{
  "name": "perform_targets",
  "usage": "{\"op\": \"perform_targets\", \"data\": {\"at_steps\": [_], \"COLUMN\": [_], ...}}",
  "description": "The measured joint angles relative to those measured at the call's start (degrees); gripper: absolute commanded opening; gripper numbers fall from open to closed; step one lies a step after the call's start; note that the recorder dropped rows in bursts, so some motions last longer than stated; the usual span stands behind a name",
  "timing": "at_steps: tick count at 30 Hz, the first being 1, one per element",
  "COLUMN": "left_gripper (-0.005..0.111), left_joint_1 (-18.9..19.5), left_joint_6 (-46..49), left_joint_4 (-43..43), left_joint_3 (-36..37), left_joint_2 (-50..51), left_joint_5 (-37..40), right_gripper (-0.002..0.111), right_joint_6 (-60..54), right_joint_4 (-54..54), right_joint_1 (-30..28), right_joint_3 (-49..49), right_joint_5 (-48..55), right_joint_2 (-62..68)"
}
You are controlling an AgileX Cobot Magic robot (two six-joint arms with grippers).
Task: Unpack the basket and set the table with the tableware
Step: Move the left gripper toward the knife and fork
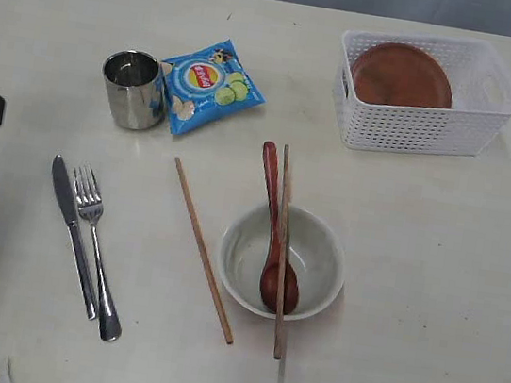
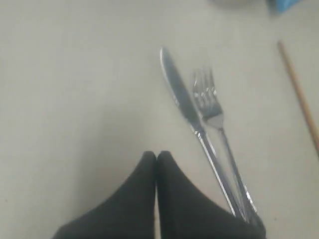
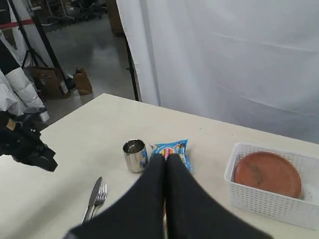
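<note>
The left end effector (image 2: 156, 155) and right end effector (image 3: 166, 157) are both pressed together, empty. The plate (image 1: 401, 75) sits inside the basket (image 1: 426, 132), its lower edge hidden behind the wall. The bowl (image 1: 321, 267) holds the spoon (image 1: 277, 237) on the bench (image 1: 434, 274).

Right end effector (image 3: 166, 158) closed, empty — brown plate (image 3: 267, 174) in basket (image 3: 254, 201); cup (image 3: 134, 155) beside chip bag (image 3: 177, 148).

Exterior: high up, looks steeply down on whole tabletop (image 1: 434, 274). Left wrist: low, close, faces down at knife (image 2: 182, 97) and fork (image 2: 209, 99), blurred. Right wrist: raised, faces across toward curtain (image 3: 224, 59); shares knife, fork, cup (image 3: 134, 155), basket (image 3: 271, 203) with exterior.
</note>
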Motion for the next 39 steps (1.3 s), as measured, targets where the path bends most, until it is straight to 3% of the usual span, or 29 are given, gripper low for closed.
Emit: {"op": "perform_targets", "data": {"at_steps": [3, 5, 11, 16, 34, 39], "left_gripper": [0.016, 0.017, 0.000, 0.000, 0.000, 0.000], "left_joint_1": [0.0, -0.1, -0.1, -0.1, -0.1, -2.2], "left_joint_6": [3.3, 5.2, 5.9, 6.4, 10.1, 10.5], "left_joint_4": [-5.1, -8.4, -10.0, -9.7, -9.0, -8.8], "left_joint_3": [3.6, 6.1, 9.7, 9.7, 1.4, 0.7], "left_joint_2": [5.3, 7.1, 9.9, 16.1, 34.6, 36.4], "left_joint_5": [-3.4, -8.2, -21.7, -28.0, -35.0, -37.5], "right_gripper": [-0.001, -0.001, -0.001, -0.001, -0.001, -0.001], "right_joint_6": [0.8, 1.3, 1.5, 1.5, 1.5, 1.5], "right_joint_4": [0.1, 0.4, 1.4, 1.6, 1.6, 1.6], "right_joint_1": [0.0, 0.0, 0.0, 0.0, 0.0, 0.0], "right_joint_3": [1.7, 2.7, 5.3, 6.7, 6.9, 6.9], "right_joint_5": [0.1, 0.1, 0.0, -0.5, -2.3, -3.1], "right_joint_2": [-0.1, -0.1, -0.1, -0.1, -0.1, -0.1]}}
